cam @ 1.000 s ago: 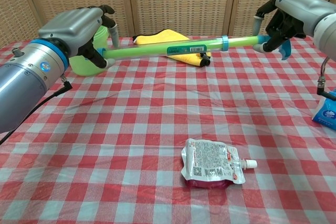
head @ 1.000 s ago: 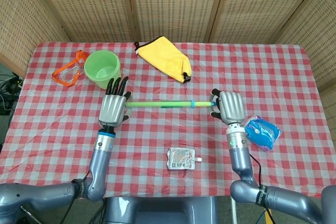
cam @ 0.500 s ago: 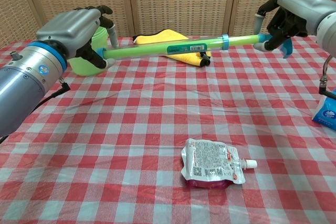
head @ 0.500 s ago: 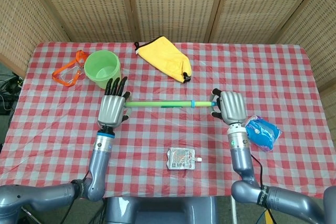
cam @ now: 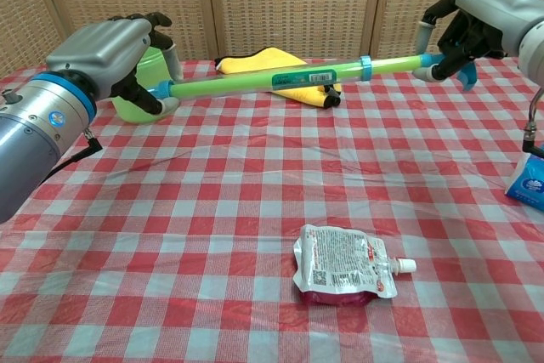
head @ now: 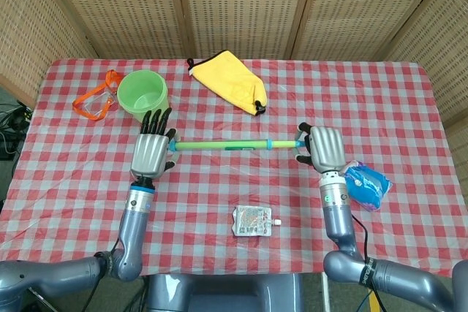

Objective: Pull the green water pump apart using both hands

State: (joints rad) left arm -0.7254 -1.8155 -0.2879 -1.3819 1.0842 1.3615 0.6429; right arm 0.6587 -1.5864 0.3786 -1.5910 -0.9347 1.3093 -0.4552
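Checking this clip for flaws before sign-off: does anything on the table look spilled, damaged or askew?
Nothing stands out. The green water pump is held level above the table between the left hand and the right hand, unbroken. The pouch lies flat with no leak visible, and the green cup stands upright.

The table (head: 219, 180), covered by a red-and-white checked cloth, carries a green cup (head: 142, 95) beside orange-framed goggles (head: 95, 101) at the far left, a yellow pouch (head: 230, 80) at the far centre, a blue packet (head: 365, 185) at the right, and a spouted sachet (head: 254, 221) at the near centre
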